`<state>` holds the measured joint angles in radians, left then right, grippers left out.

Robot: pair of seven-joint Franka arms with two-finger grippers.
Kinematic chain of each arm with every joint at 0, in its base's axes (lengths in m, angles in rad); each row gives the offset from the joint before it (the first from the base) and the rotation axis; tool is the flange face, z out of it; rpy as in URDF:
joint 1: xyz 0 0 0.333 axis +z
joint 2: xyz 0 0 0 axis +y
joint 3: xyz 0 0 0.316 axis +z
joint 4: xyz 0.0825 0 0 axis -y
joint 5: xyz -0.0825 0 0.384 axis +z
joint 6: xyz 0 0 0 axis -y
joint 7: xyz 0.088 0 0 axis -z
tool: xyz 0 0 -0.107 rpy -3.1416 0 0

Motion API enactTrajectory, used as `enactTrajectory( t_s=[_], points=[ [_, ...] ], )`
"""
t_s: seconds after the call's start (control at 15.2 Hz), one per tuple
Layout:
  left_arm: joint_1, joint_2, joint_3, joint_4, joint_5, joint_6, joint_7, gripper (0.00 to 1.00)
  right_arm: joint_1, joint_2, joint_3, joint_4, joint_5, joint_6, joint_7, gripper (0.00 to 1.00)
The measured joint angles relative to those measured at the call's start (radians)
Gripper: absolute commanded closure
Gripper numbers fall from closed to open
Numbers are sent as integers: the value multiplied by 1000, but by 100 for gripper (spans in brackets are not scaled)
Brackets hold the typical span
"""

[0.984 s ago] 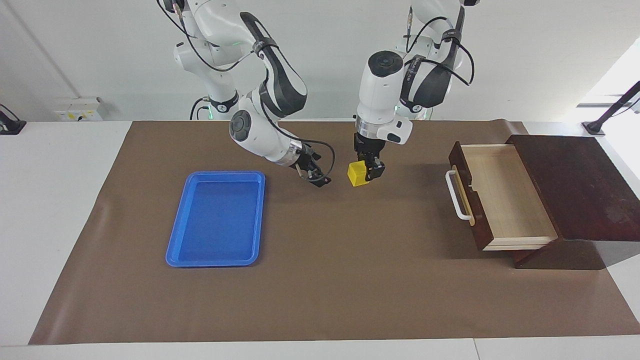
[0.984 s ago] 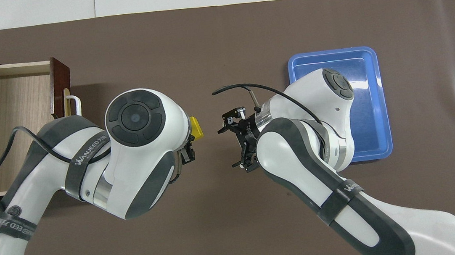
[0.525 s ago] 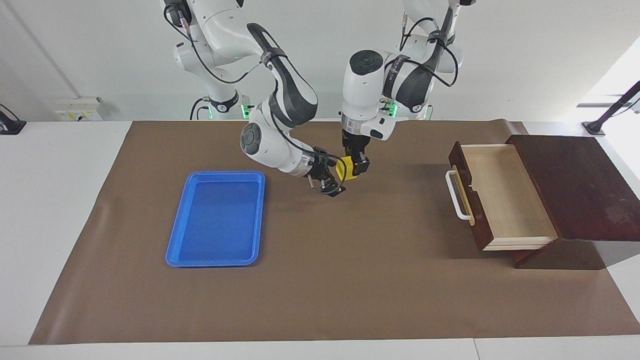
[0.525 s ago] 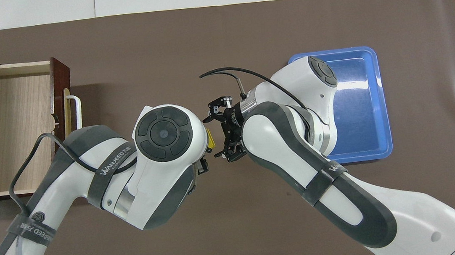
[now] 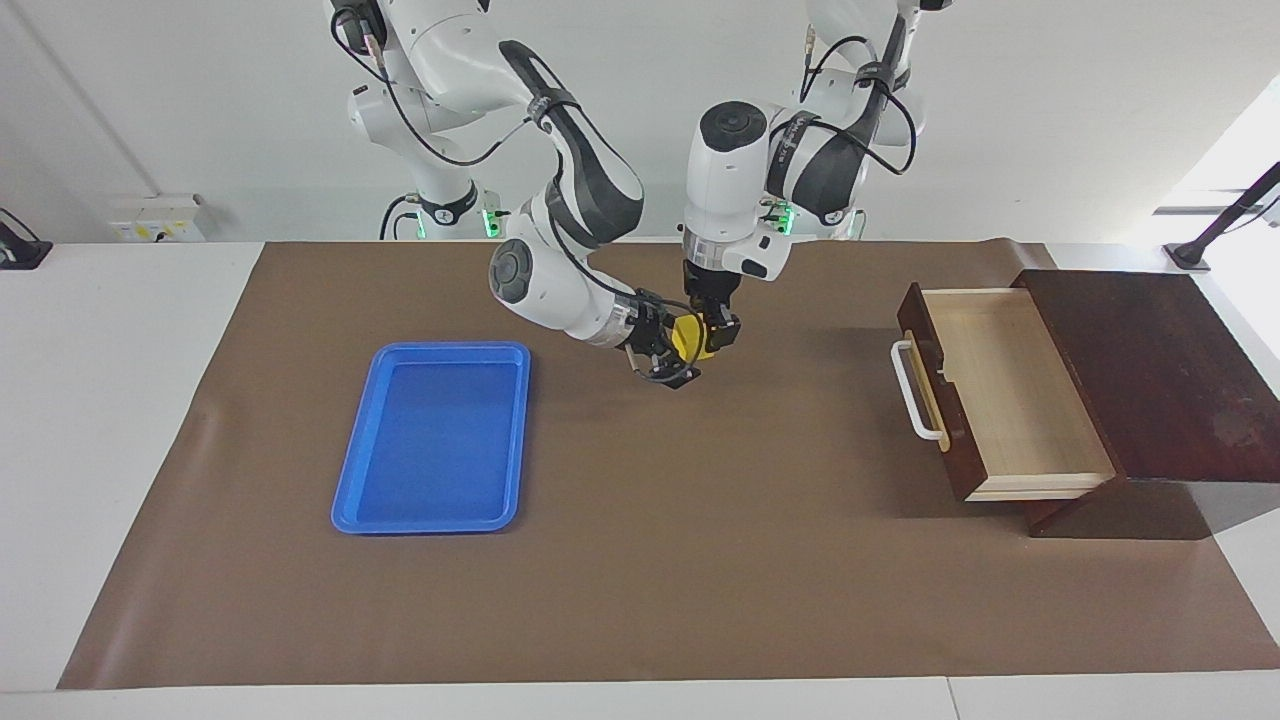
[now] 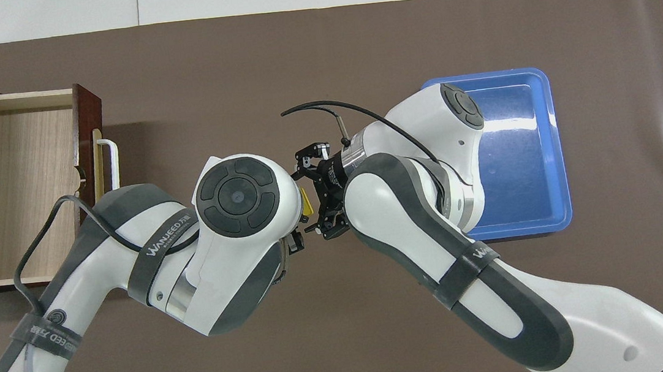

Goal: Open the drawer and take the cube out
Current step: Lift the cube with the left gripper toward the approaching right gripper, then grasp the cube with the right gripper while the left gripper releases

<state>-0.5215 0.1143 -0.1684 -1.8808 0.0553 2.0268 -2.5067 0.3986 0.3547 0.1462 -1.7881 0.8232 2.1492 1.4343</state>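
The drawer [image 5: 1000, 390] stands pulled open at the left arm's end of the table, and its pale wood inside [image 6: 23, 181] is bare. My left gripper [image 5: 708, 338] is shut on the yellow cube [image 5: 687, 338] and holds it in the air over the mat's middle. My right gripper [image 5: 668, 358] is open, with its fingers on either side of the cube. In the overhead view only a sliver of the cube [image 6: 305, 202] shows between the left wrist and the right gripper [image 6: 312, 200].
A blue tray [image 5: 350, 480] lies on the brown mat toward the right arm's end, partly under the right arm in the overhead view [image 6: 544, 213]. The drawer's white handle [image 5: 912, 395] sticks out toward the mat's middle.
The left gripper carried the cube toward the right arm's end and a little down, then held still. The right gripper moved in until its open fingers straddle the cube.
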Motion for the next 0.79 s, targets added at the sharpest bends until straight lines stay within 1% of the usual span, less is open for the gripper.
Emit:
enactTrajectory(
  t_s=[0.52,0.59,0.66,0.72,0.79],
  points=[
    [0,0,0,-4,0,2,-3,100,5,0,-6,0,0,0,1,0],
    [0,0,0,-5,0,2,-4,100,5,0,-6,0,0,0,1,6],
    [0,0,1,-5,0,2,-4,100,6,0,-6,0,0,0,1,23],
    [0,0,1,-5,0,3,-4,100,6,1,-6,0,0,0,1,72],
    [0,0,1,-5,0,3,-4,100,6,1,-6,0,0,0,1,100]
  ],
)
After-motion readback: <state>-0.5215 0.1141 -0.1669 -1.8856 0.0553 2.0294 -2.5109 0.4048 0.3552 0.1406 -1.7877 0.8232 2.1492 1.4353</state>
